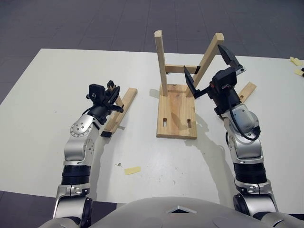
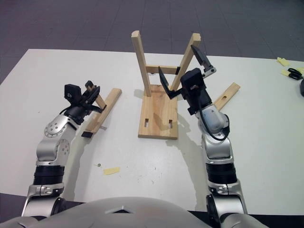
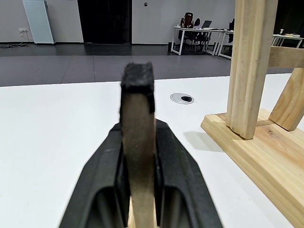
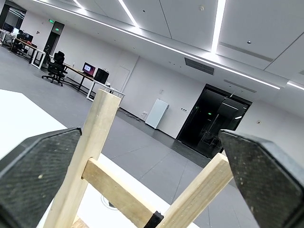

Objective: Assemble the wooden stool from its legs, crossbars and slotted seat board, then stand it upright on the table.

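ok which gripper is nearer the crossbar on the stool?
Right. The right gripper is open around an upright leg beside the crossbar; the left gripper is left of the seat board, shut on another crossbar standing in a loose leg.

No lettering, number or label can be read. Small green lit sign (image 4: 51, 21) high on the far wall above a doorway (image 4: 51, 37), right wrist view: characters too small to make out. A second green glow (image 4: 209, 113) behind the dark glass doors (image 4: 216, 121), likewise unreadable; yellow tape scrap (image 1: 132, 170) on the desk (image 1: 47, 95) shows blank.
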Tool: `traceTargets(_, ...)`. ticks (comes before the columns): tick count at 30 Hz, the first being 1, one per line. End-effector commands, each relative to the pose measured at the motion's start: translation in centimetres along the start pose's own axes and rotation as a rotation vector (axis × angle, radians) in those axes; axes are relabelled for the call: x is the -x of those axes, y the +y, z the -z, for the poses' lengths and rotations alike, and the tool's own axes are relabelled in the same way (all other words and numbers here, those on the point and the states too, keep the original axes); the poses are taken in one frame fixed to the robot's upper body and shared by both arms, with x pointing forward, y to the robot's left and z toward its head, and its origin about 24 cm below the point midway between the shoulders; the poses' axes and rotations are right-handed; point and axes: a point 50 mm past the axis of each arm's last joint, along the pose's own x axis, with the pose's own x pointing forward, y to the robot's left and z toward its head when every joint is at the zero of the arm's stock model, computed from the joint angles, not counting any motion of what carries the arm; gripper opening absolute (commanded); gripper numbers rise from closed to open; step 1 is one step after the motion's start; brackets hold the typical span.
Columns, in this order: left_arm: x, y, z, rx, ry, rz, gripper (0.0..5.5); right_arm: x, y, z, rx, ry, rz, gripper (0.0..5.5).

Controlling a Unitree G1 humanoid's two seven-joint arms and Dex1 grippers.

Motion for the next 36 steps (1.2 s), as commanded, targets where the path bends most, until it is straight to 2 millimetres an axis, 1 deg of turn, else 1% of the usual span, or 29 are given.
traceTargets(1, 1.0, 0.3, 3.8, 0.053, 0.18, -0.049, 0.41, -0.2, -0.5, -0.1, 0.022, -0.004, 0.009, 5.4)
traceTargets(3, 0.7, 0.5, 3.4, 0.061, 0.163, -0.054, 0.41, -0.2, -0.4, 0.1, 0.018, -0.001, 0.008, 5.4)
traceTargets(6, 0.5, 0.6, 3.2, 0.08, 0.159, -0.052, 0.41, -0.2, -0.1, 0.2, 0.01, 0.003, 0.004, 5.4)
traceTargets(7, 0.4, 0.6, 3.2, 0.093, 0.157, -0.053, 0.7, -0.2, 0.0, 0.3, 0.009, 0.004, 0.001, 5.4)
traceTargets(12, 0.0, 1.3, 2.5, 0.231, 0.123, -0.087, 1.52, 0.0, 0.6, 0.6, 0.001, 0.018, -0.015, 5.4)
traceTargets(20, -0.8, 2.1, 0.1, 0.238, 0.06, -0.062, 2.82, 0.1, 0.9, 0.9, -0.007, 0.035, -0.023, 5.4)
traceTargets(22, -1.1, 2.1, -1.6, 0.228, 0.012, -0.042, 3.15, 0.2, 1.0, 1.0, -0.008, 0.038, -0.024, 5.4)
traceTargets(28, -2.0, 1.7, -9.2, 0.193, -0.198, 0.057, 4.04, 0.2, 1.1, 1.0, -0.007, 0.04, -0.028, 5.4)
traceTargets(31, -2.0, 1.1, -12.4, 0.191, -0.277, 0.114, 4.61, 0.2, 1.1, 1.1, -0.005, 0.041, -0.029, 5.4)
traceTargets(33, -2.1, 0.7, -14.1, 0.202, -0.318, 0.148, 4.94, 0.2, 1.1, 1.1, -0.004, 0.043, -0.026, 5.4)
traceTargets(34, -2.3, 0.7, -14.6, 0.19, -0.327, 0.147, 5.08, 0.2, 1.1, 1.1, -0.004, 0.043, -0.024, 5.4)
traceTargets(35, -2.6, 0.9, -14.8, 0.177, -0.327, 0.135, 5.32, 0.2, 1.1, 1.1, -0.005, 0.043, -0.023, 5.4)
traceTargets(36, -2.9, 1.3, -14.6, 0.16, -0.315, 0.117, 5.39, 0.1, 1.1, 1.1, -0.005, 0.042, -0.021, 5.4)
